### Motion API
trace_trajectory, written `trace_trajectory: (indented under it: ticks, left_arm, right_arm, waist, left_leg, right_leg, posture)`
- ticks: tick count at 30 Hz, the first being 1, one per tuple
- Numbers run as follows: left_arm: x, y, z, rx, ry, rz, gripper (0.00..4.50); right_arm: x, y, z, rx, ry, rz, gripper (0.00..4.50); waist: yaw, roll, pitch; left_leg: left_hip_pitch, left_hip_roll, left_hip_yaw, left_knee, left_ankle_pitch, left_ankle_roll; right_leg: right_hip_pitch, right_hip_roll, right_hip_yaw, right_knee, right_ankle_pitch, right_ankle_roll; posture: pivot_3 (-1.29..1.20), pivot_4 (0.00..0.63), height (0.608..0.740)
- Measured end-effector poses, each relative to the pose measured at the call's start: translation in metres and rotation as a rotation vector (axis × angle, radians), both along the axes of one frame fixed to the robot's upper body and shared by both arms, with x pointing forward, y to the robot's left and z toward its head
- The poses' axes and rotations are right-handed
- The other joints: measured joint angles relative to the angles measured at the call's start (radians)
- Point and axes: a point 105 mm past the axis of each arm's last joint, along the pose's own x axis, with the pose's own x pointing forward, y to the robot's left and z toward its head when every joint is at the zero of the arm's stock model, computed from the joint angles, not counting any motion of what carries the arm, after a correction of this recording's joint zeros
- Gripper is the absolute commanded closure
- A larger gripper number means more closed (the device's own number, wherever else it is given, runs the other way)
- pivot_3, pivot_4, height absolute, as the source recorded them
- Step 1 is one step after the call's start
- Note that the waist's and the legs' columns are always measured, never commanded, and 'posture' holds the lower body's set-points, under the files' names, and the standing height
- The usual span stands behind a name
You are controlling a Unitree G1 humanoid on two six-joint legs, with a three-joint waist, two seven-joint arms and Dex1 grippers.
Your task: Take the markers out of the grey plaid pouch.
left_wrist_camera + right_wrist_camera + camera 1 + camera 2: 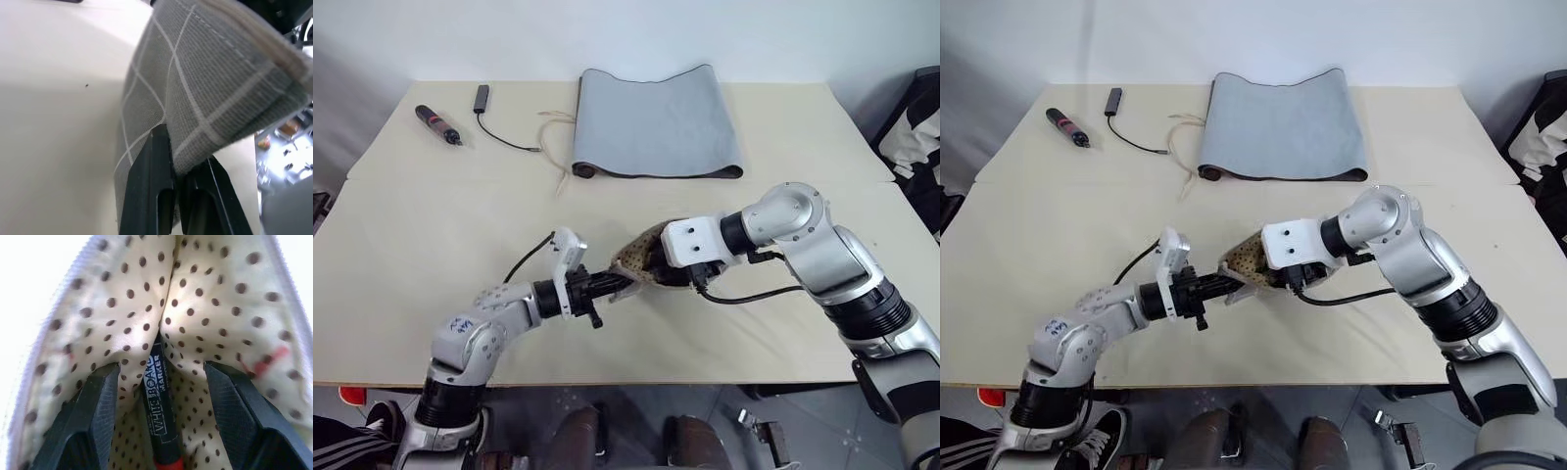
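The grey plaid pouch [641, 253] hangs just above the table's middle, its tan dotted lining [122, 308] showing at the open mouth. My left gripper [176, 147] is shut on the pouch's lower edge and reaches it from the left [625, 284]. My right gripper [161, 367] is pushed inside the pouch from the right. Its fingers [98, 401] stand apart on either side of a dark whiteboard marker [159, 401] with a red end. Folds of lining lie between the fingers and the marker, and neither finger touches it. The rest of the pouch's inside is hidden.
A large plain grey mat [656, 122] lies at the back of the table. A dark pen-like tool with a red band [438, 124] and a black cable [499, 127] lie at the back left. A striped cloth [915, 137] hangs past the right edge.
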Motion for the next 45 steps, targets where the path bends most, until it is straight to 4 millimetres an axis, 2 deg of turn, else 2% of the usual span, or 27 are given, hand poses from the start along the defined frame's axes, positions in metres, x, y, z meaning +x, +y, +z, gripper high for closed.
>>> trace_trajectory:
  ticks: [6,9,24,29,39,42,44,45]
  left_arm:
    - [0.000,-0.002,0.004,0.046,-0.003,0.004,4.50]
    - [-0.001,-0.001,0.001,0.046,0.009,0.006,4.50]
    - [0.004,-0.003,0.001,-0.018,0.041,0.066,4.50]
    - [0.003,-0.001,-0.001,0.053,0.037,0.045,4.50]
    - [-0.001,-0.005,-0.002,0.097,0.016,0.009,4.50]
    - [-0.001,-0.005,-0.002,0.097,0.013,0.007,4.50]
    - [0.000,-0.005,-0.001,0.094,0.002,0.007,4.50]
    - [0.000,-0.005,0.000,0.094,-0.001,0.008,4.50]
  right_arm:
    - [0.007,-0.006,-0.004,-0.024,-0.007,-0.028,1.66]
    - [0.010,-0.009,-0.006,-0.031,-0.003,-0.042,2.21]
    - [0.010,-0.006,0.003,-0.026,-0.031,-0.019,2.21]
    - [0.015,-0.005,0.006,-0.034,-0.100,0.004,2.21]
    - [0.021,-0.008,0.002,-0.043,-0.100,-0.016,2.21]
    - [0.020,-0.009,0.000,-0.055,-0.084,-0.013,2.77]
    - [0.019,-0.010,-0.001,-0.065,-0.073,-0.008,3.51]
    - [0.019,-0.010,-0.001,-0.067,-0.070,-0.008,3.62]
  waist:
    - [-0.003,0.000,0.000]
    - [-0.002,0.000,0.000]
    - [-0.001,0.000,0.000]
    - [-0.002,0.000,0.000]
    - [-0.002,0.000,0.000]
    - [-0.002,0.000,0.000]
    - [-0.001,0.000,0.000]
    - [-0.001,0.000,0.000]
  left_leg:
    - [0.000,0.001,0.000,0.000,0.001,0.001]
    - [0.000,0.001,0.000,0.000,0.001,0.001]
    - [0.000,0.001,0.000,0.001,0.000,0.000]
    - [0.000,0.001,0.000,0.001,0.000,0.000]
    - [0.000,0.001,0.000,0.001,0.000,0.000]
    - [0.000,0.001,0.000,0.001,0.000,0.000]
    - [0.000,0.001,0.000,0.001,0.000,0.000]
    - [0.000,0.001,0.000,0.001,0.000,0.000]
  right_leg:
    - [0.000,0.002,0.000,0.001,0.000,0.000]
    - [0.001,0.002,0.000,0.000,0.000,0.000]
    - [0.001,0.002,0.000,0.000,0.000,0.000]
    - [0.001,0.002,0.000,0.000,0.000,0.000]
    - [0.001,0.002,0.001,0.000,0.000,0.000]
    - [0.001,0.002,0.001,0.000,0.000,0.000]
    - [0.001,0.002,0.001,0.000,0.000,0.000]
    - [0.001,0.002,0.001,0.000,0.000,0.000]
  posture:
    - [0.00,0.150,0.740]
    - [0.00,0.150,0.740]
    - [0.00,0.150,0.740]
    - [0.00,0.150,0.740]
    - [0.00,0.150,0.740]
    - [0.00,0.150,0.740]
    - [0.00,0.150,0.740]
    - [0.00,0.150,0.740]
